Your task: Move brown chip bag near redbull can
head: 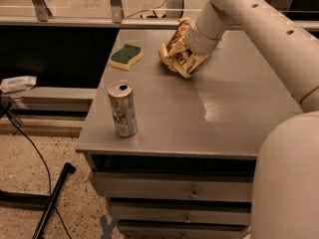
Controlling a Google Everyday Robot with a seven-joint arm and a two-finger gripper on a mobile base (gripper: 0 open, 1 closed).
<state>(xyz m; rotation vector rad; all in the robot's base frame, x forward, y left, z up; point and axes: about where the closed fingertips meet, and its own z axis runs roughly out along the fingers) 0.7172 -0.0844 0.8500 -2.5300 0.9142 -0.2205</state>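
The brown chip bag [175, 54], cream and dark brown, is tipped up on edge at the back middle of the grey table [234, 91]. My gripper [187, 43] sits at the end of the white arm, right against the bag's upper right side, and is shut on it; the wrist hides most of the fingers. The redbull can [122, 108] stands upright near the table's front left corner, well apart from the bag, with its pull-tab hole showing on top.
A green-and-yellow sponge [125, 55] lies at the back left of the table. Drawers [189, 193] sit under the table top. A white packet [17, 83] lies on a ledge at left. A cable and a black pole [52, 198] lie on the floor.
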